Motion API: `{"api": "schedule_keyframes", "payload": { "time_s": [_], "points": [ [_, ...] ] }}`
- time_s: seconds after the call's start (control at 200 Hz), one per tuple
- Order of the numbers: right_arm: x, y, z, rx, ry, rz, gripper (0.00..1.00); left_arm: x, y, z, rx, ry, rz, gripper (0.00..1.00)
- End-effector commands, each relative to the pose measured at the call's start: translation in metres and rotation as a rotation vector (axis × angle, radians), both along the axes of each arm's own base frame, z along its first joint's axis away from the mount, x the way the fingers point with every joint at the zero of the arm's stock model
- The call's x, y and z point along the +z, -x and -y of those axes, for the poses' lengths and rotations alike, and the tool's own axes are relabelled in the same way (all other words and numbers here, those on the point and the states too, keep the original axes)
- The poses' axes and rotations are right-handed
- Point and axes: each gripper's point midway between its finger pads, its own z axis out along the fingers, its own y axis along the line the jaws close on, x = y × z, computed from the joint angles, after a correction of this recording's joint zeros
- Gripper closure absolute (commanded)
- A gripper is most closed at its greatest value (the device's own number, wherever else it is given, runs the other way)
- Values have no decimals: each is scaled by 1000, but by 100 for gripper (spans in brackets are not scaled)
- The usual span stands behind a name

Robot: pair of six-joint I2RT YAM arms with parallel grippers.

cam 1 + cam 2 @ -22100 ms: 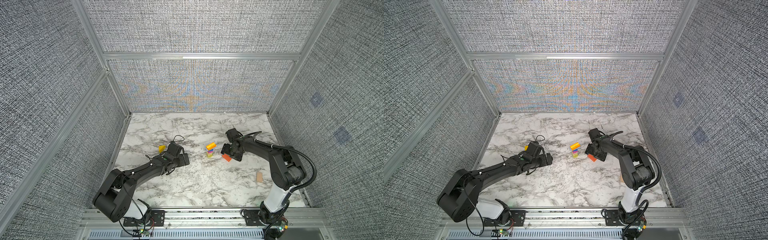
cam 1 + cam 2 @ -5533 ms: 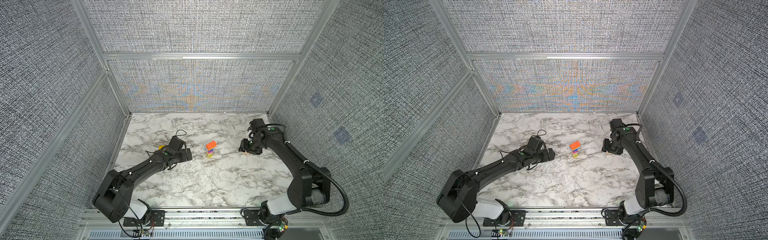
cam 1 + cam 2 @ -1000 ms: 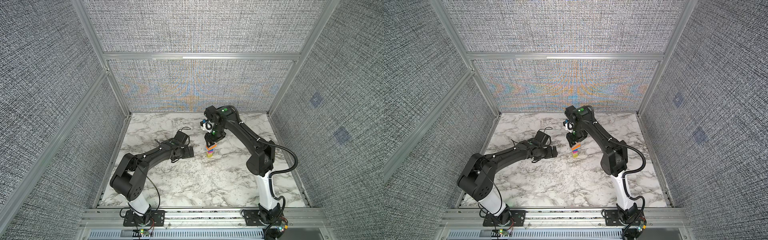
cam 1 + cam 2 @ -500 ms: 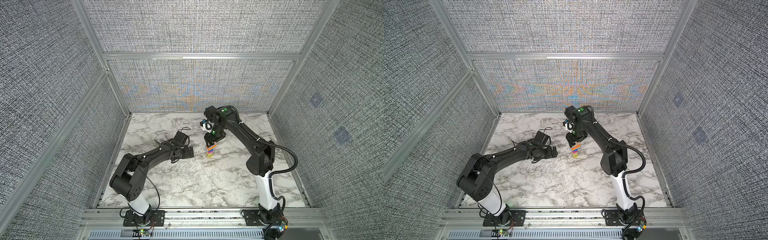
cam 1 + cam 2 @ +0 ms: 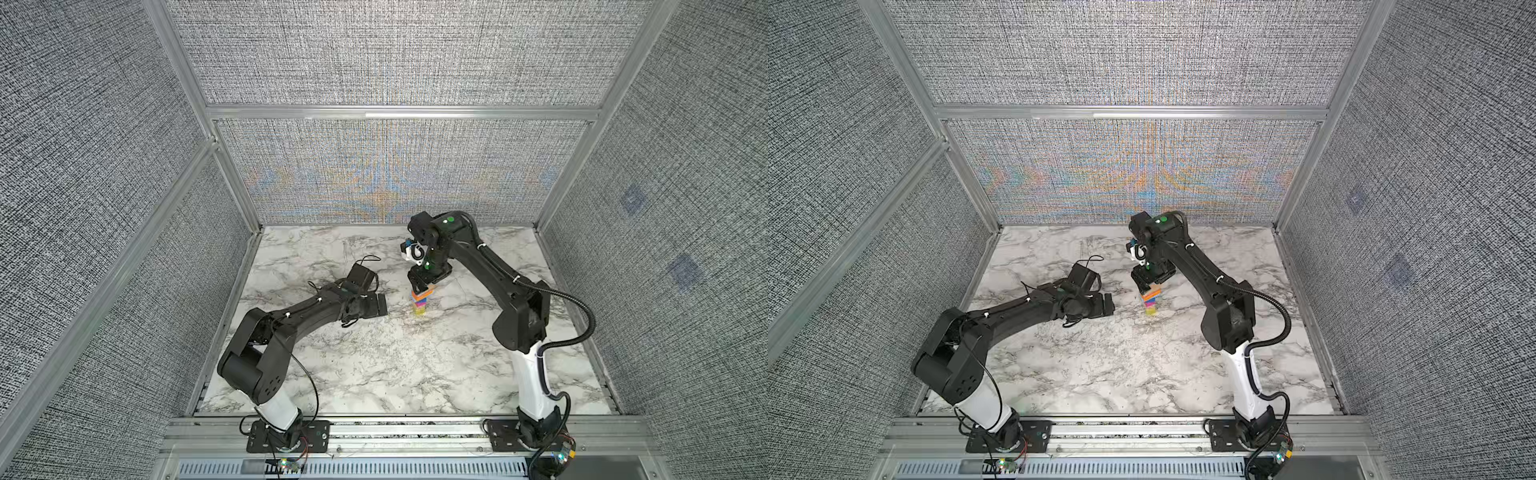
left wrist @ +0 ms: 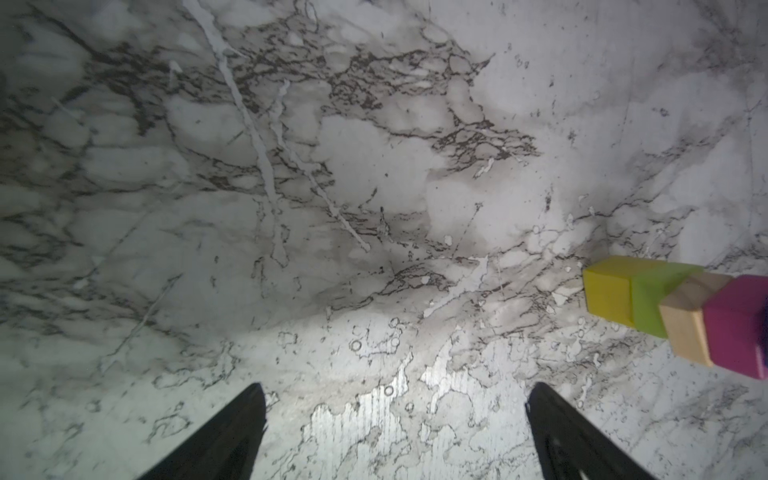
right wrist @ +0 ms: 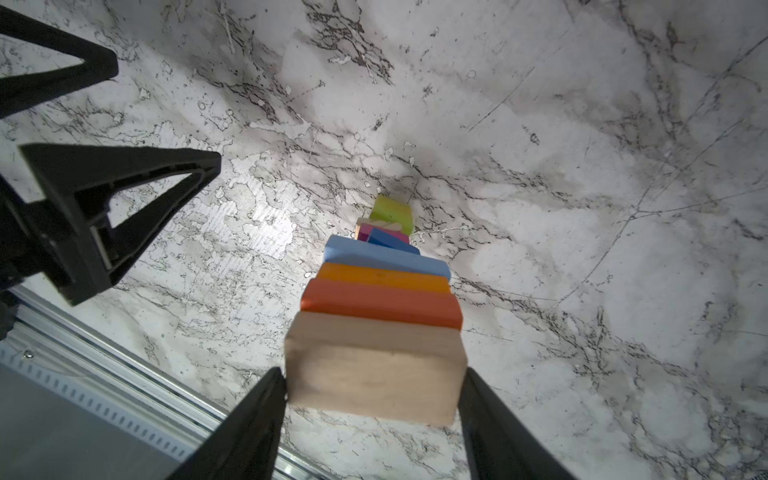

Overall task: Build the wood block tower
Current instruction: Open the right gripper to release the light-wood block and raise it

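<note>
The tower [image 5: 419,301] stands mid-tabletop [image 5: 374,374] in both top views, toward the back wall, capped by a plain plank [image 7: 374,349]. The right pincer [image 7: 372,376] hangs over it, fingers flanking the plank's ends; whether they clamp it cannot be told. The left pincer [image 6: 395,388], spread wide, lies low near the tower's base.

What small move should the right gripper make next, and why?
Probably open the right gripper wider, straight apart. Its fingers sit tight against both ends of the plank, which seems to rest on top of the tower; whether they grip it I cannot tell. Lifting before they clear might tip the narrow stack.
</note>
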Motion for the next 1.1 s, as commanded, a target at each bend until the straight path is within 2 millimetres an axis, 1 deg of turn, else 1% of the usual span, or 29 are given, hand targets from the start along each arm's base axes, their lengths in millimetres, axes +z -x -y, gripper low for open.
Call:
{"api": "schedule_keyframes", "payload": {
  "time_s": [0.0,0.535,0.78,0.88,1.07,1.095],
  "points": [
    [1,1,-1,7,-1,1,31,3,-3,-2,10,-4,15,1],
    [3,1,0,4,3,17,31,1,-4,-2,14,-11,4,1],
    [4,-1,-2,0,-3,28,31,3,-5,-2,12,-13,11,1],
    [11,-3,-3,-4,-18,59,31,8,-5,-4,18,-15,23,1],
    [37,-4,-6,-15,-84,151,27,22,-5,-14,39,-53,38,1],
    [42,-4,-5,-20,-96,168,27,24,-5,-15,41,-57,38,1]
  ]
}}
